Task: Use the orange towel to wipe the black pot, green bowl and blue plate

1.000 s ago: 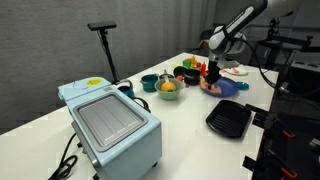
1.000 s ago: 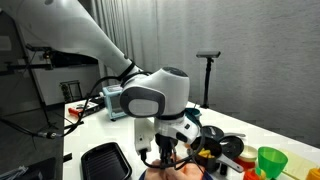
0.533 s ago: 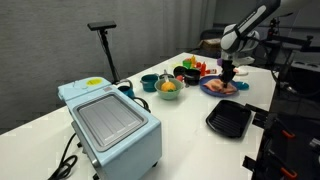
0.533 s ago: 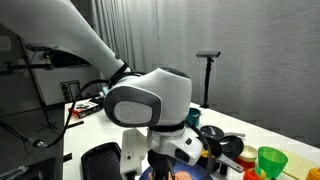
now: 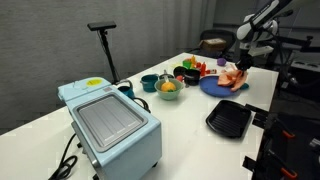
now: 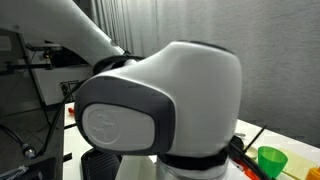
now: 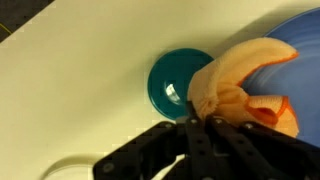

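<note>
Gripper (image 7: 197,122) clenched on orange towel (image 7: 240,85), cloth bunched & hanging over edge of blue plate (image 5: 212,88), looks like plate-wipe step; next prob needs lowering towel onto plate w/ light press, then sweeping across w/o losing grip.

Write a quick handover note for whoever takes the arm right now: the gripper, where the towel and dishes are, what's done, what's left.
Gripper: shut on the orange towel, which is bunched and hanging at the edge of the blue plate.
Black pot and green bowl: further along the table, apart from the towel.
Done: towel is in hand. Which dishes are wiped cannot be told.
Left: treat all three as still needing a wipe.
</note>
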